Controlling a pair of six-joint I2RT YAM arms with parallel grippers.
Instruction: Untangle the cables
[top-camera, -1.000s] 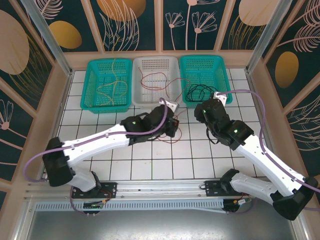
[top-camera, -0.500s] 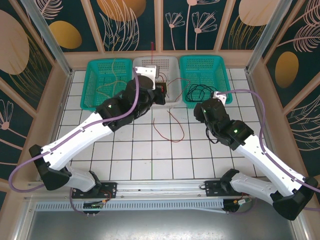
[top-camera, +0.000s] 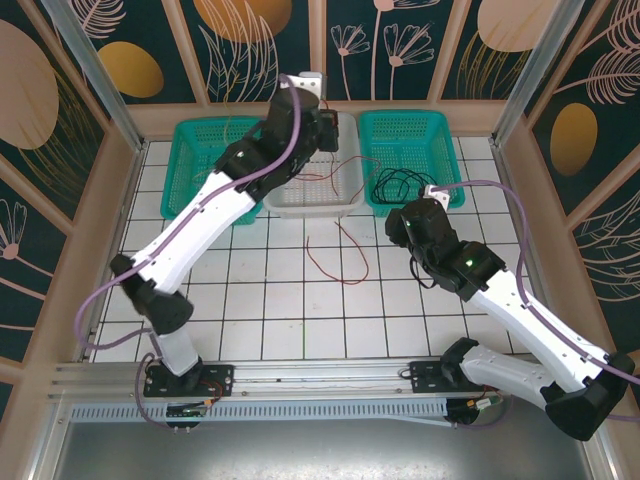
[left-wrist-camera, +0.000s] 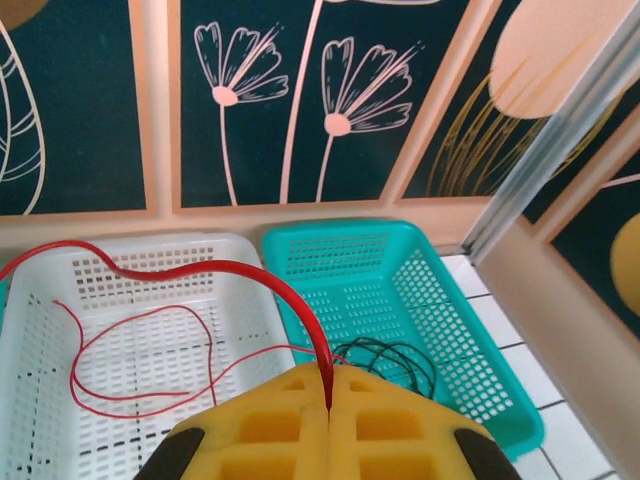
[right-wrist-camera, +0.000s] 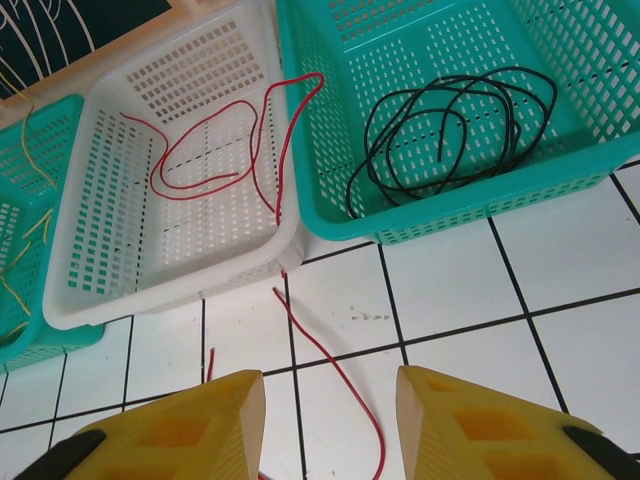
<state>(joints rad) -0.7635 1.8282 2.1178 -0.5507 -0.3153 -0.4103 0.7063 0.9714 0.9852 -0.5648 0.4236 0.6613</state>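
the yellow cable (top-camera: 205, 178) sits in your left green basket (top-camera: 170, 205). your left gripper (left-wrist-camera: 328, 400) is pinched tight on the red cable (left-wrist-camera: 200, 268), which runs through the white basket (left-wrist-camera: 40, 330), and more red cable lies on the tiles (right-wrist-camera: 560, 260). the black cable (right-wrist-camera: 450, 130) lies in the right basket (right-wrist-camera: 600, 60). your right gripper (right-wrist-camera: 328, 385) is partly open.

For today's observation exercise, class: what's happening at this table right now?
The left gripper, above the white basket, pinches the red cable, which lies partly inside, and more red cable lies on the tiles. The right gripper hovers open. The black cable sits coiled in the right teal basket, the yellow cable in the left teal basket.
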